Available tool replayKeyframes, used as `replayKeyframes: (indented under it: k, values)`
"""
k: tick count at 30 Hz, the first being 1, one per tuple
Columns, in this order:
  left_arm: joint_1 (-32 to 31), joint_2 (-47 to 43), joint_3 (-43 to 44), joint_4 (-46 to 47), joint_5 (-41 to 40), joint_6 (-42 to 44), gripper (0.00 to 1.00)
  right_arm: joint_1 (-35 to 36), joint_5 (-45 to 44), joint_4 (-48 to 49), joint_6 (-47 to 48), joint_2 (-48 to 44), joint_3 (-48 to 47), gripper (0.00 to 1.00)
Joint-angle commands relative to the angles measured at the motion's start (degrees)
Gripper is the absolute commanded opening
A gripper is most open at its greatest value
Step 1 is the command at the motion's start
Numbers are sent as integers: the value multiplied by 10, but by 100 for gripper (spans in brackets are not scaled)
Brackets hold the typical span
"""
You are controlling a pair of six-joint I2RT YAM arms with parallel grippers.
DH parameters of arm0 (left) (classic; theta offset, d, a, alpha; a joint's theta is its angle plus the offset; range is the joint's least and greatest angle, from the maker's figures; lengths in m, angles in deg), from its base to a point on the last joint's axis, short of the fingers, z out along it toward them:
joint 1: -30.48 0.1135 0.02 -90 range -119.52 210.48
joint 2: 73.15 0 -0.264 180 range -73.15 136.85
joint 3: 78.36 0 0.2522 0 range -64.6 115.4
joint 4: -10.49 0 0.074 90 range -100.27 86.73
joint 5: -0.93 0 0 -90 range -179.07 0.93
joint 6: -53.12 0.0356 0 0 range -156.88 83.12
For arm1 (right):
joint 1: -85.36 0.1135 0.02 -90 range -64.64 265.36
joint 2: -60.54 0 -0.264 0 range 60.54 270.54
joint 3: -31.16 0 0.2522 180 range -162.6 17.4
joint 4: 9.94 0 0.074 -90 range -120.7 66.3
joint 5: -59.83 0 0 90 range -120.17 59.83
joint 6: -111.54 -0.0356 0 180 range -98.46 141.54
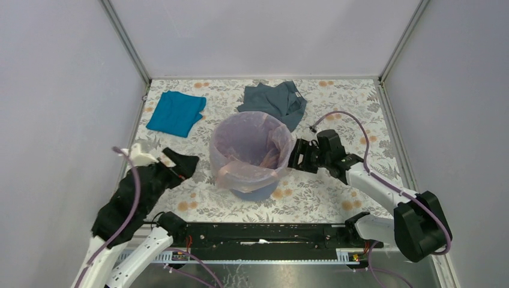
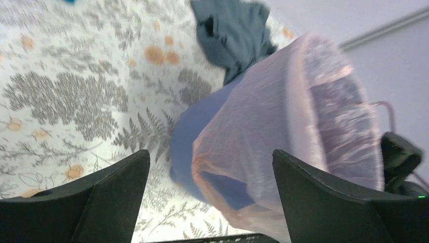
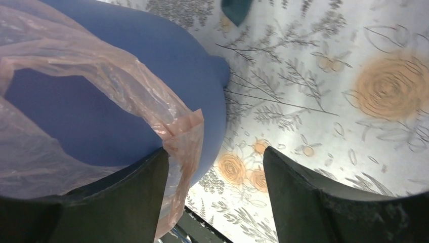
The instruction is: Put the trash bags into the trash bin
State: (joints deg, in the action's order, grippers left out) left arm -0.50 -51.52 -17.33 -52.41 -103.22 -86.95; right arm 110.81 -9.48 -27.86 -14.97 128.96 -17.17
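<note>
Shows the pale pink trash bag [image 1: 245, 173] already draped over the rim of the blue-violet trash bin [image 1: 257, 193], lining the inside and spilling down the near outer wall. Places the bin upright mid-table on the floral tablecloth [image 1: 324, 195]. Puts the left gripper [image 1: 182, 163] near the bin's left side, jaws wide apart, holding nothing. Puts the right gripper [image 1: 297, 157] close against the bin's right side, jaws likewise apart, a loose edge of the bag hanging beside 1 finger [image 3: 144, 202], unclamped. Sets a grey-blue garment [image 1: 273, 101] just behind the bin and a teal cloth [image 1: 176, 113] far left, apart from it.
</note>
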Motion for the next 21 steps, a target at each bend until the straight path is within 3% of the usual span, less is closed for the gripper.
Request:
replayKeyframes:
  k: [1,9,16,21]
  values:
    - [0,-34,100,-33,-98,21,98,45,12,71,-3,34,-46,77]
    - [0,48,319,-25,-153,161,99,175,-28,197,-84,172,-107,83]
    - [-1,61,334,35,-86,205,99,255,-60,274,-144,287,-205,87]
    - [-1,81,345,40,-31,215,99,268,-64,242,-119,290,-236,93]
